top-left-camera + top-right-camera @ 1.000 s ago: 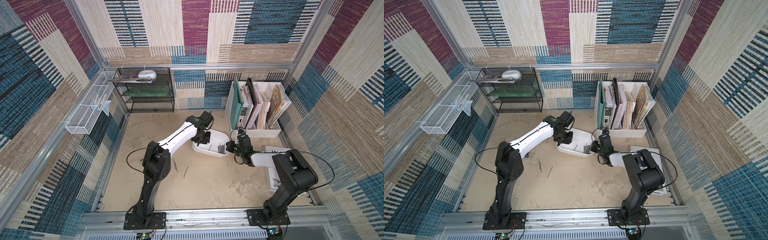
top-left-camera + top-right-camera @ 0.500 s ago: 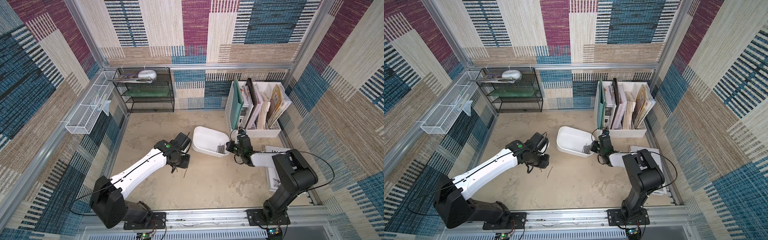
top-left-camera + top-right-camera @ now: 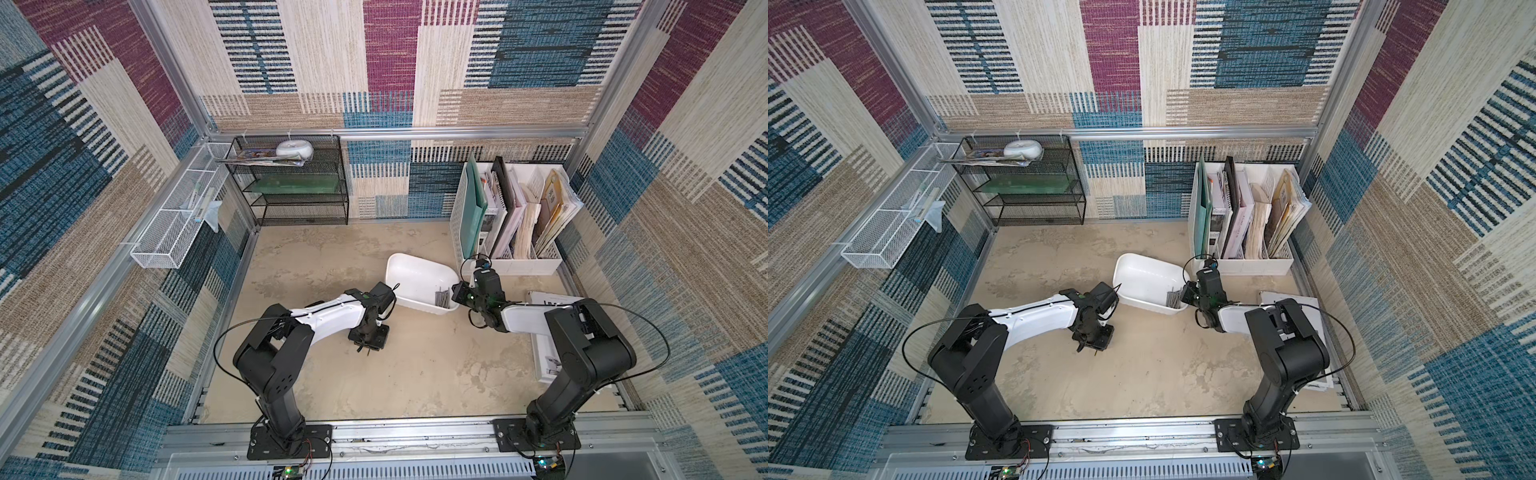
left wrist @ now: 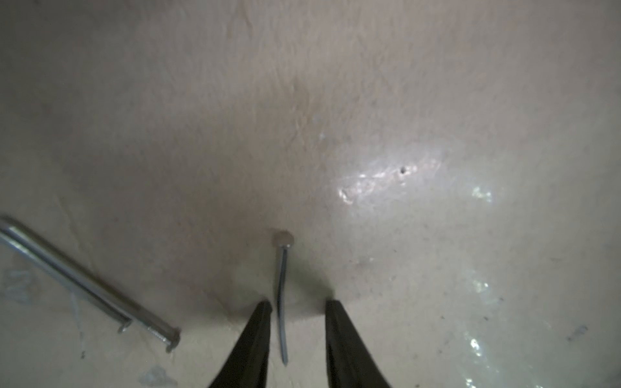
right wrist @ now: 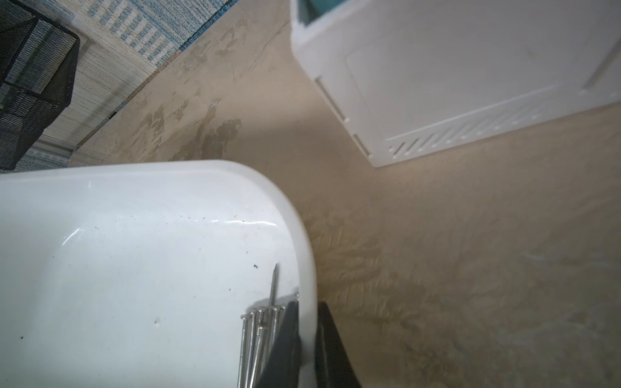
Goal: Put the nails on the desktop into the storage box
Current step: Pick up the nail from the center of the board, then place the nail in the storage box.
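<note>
The white storage box (image 3: 409, 272) (image 3: 1142, 274) stands tilted on the beige desktop (image 3: 419, 374), and a bundle of nails (image 3: 441, 298) (image 5: 257, 336) lies in its low corner. My right gripper (image 5: 307, 304) (image 3: 456, 293) is shut on the box's rim, one finger inside and one outside. My left gripper (image 4: 298, 302) (image 3: 368, 347) points down at the desktop in front of the box, open. One nail (image 4: 281, 285) lies flat between its fingertips, untouched. Two more nails (image 4: 84, 278) lie side by side on the desktop close by.
A white slotted file holder (image 3: 511, 266) with folders stands just behind the right gripper. A black mesh shelf (image 3: 299, 187) is at the back left, a white wire basket (image 3: 174, 232) hangs on the left wall, and a white booklet (image 3: 544, 345) lies at the right edge.
My left arm has swung from over the storage box down to the desktop in front of it, over a loose nail. The right arm and the box have not moved.
</note>
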